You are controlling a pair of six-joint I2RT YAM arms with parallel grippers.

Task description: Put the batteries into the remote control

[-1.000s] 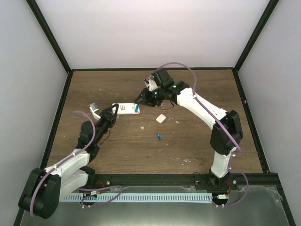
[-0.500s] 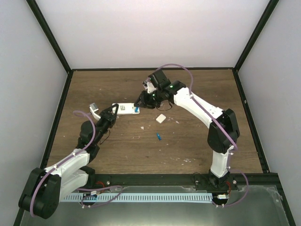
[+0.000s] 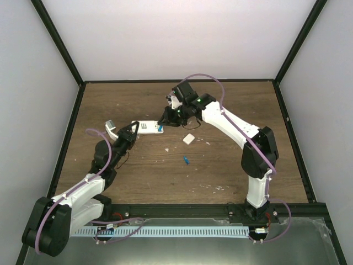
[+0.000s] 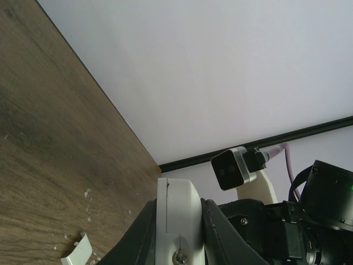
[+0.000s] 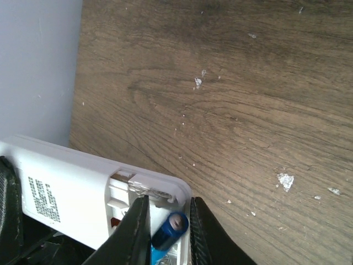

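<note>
On the counter's left, left pincer [image 3: 134,129]: clamped tight on the left end of the remote [image 3: 148,127]. In its wrist view the white body stands edge-on between both fingers [image 4: 142,234].
Remote: lies left of the counter's [image 3: 231,165] middle, spanning the gap between the two pincers. Its back is up, with a printed label toward the left pincer and the battery bay uncovered at the right end. Whether it touches the wood, I cannot tell.
Right pincer [image 3: 161,122]: reaches in from the far side over the remote's right end. It is parted only narrowly, with its fingers [image 5: 137,232] still closing on a battery [image 5: 170,231].
Battery: blue, tilted, at the open bay in the remote's corner, with its metal cap toward the rim. Whether it is seated, I cannot tell.
Second battery [image 3: 187,160]: blue, loose on the wood, well apart from the remote and nearer the arm bases.
Cover [image 3: 188,138]: small white square, flat on the counter, between the remote's right end and the second battery.
Scraps [image 3: 167,149]: white flecks scattered on the wood near the cover.
</note>
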